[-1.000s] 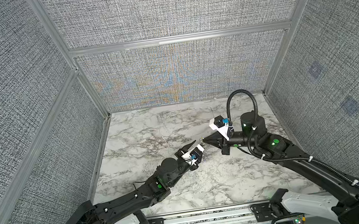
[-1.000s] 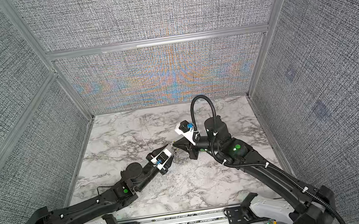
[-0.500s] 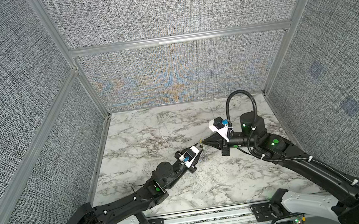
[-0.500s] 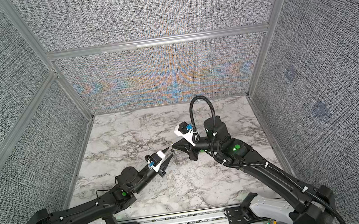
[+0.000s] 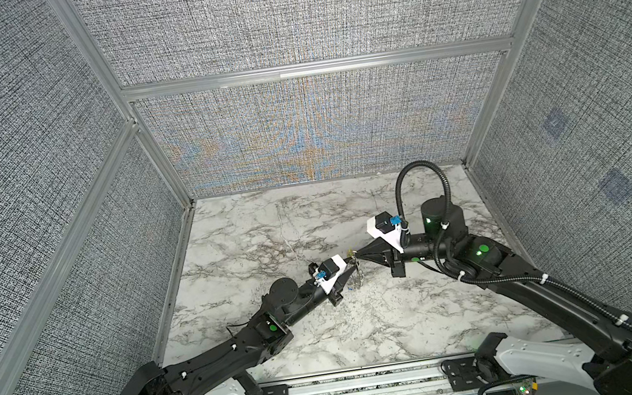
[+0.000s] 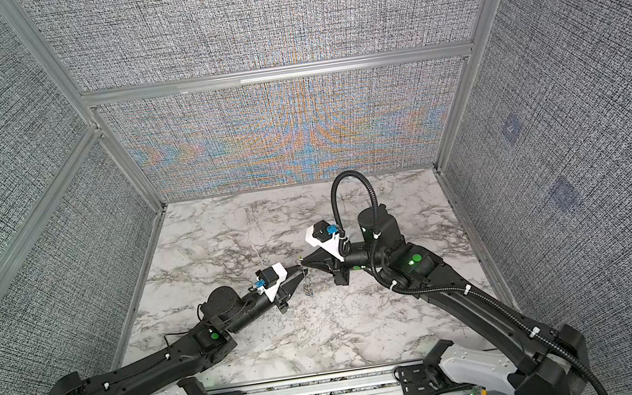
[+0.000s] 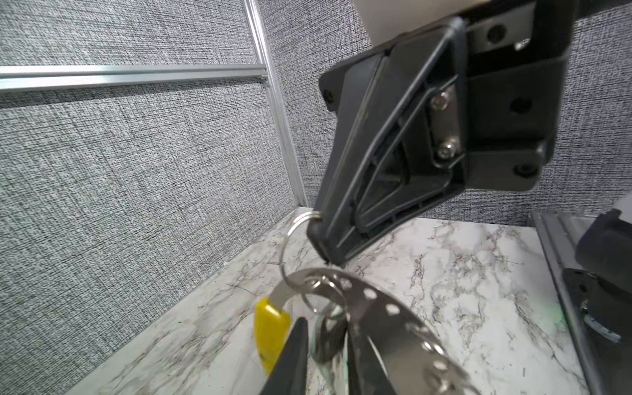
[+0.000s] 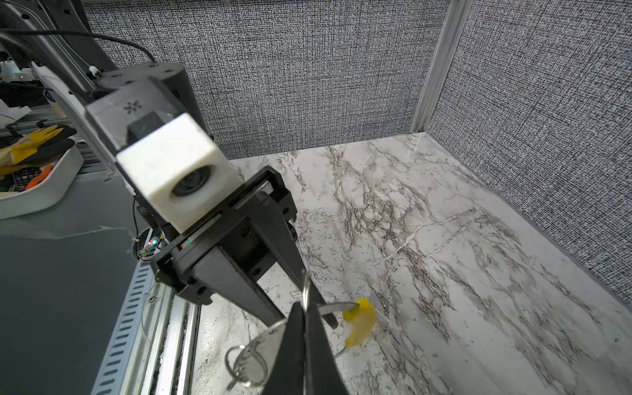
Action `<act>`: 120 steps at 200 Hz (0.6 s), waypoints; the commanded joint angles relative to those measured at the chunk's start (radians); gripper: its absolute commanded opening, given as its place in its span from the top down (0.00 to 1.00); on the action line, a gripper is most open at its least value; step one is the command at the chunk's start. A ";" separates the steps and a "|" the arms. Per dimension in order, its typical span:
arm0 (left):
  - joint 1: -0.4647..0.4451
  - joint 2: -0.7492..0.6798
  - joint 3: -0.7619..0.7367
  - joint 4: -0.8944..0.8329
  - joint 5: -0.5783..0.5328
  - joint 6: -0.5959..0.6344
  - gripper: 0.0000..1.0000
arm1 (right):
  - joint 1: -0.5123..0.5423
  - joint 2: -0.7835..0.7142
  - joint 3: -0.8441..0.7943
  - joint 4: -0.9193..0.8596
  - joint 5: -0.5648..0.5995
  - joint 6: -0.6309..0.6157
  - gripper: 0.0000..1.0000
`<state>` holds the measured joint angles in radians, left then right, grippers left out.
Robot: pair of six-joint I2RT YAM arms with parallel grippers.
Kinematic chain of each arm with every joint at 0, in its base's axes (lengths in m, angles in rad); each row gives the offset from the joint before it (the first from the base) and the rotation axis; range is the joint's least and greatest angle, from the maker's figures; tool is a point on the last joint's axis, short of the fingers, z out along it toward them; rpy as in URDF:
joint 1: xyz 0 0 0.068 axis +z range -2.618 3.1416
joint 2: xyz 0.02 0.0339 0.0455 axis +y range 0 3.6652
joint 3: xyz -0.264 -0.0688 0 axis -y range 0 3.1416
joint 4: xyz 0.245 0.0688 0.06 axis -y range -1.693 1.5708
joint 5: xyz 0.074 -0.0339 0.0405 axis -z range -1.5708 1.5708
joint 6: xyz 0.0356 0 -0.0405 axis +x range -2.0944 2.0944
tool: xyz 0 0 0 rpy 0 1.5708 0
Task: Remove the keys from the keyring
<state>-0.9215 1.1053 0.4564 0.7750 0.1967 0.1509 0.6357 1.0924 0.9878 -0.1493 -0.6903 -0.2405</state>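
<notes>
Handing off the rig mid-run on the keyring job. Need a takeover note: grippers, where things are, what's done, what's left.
Right gripper: shut on the keyring, holding it off the marble table.
Left gripper: jaws narrowly apart around the keys hanging below the ring; a firm grip is not visible.
Also hanging there: a perforated metal strip with a yellow end.
Done: ring lifted and presented to the left arm.
Left: keys are still on the ring; none has come off yet.

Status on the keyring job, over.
Right end effector shut on keyring. Left end effector straddles a key, grip unconfirmed. Nothing blocking.
</notes>
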 commanded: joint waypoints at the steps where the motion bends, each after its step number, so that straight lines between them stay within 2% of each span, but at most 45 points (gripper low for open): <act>1: 0.007 0.012 0.012 0.007 0.073 -0.032 0.78 | -0.002 0.000 0.001 0.013 -0.039 -0.040 1.00; 10: 0.009 0.015 0.016 0.006 0.090 -0.035 0.78 | -0.004 -0.003 -0.004 0.020 -0.050 -0.051 1.00; 49: 0.023 0.008 0.021 -0.026 0.118 -0.035 0.91 | -0.017 -0.006 -0.013 0.016 -0.078 -0.083 1.00; 79: 0.049 -0.028 0.036 -0.112 0.150 -0.004 0.99 | -0.029 -0.015 -0.018 0.004 -0.084 -0.099 1.00; 120: 0.086 -0.076 0.113 -0.344 0.226 0.115 1.00 | -0.039 -0.029 -0.020 -0.032 -0.091 -0.137 1.00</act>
<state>-0.8528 1.0500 0.5293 0.5858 0.3550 0.1799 0.5987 1.0725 0.9688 -0.1581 -0.7597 -0.3363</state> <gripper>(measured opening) 0.079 0.049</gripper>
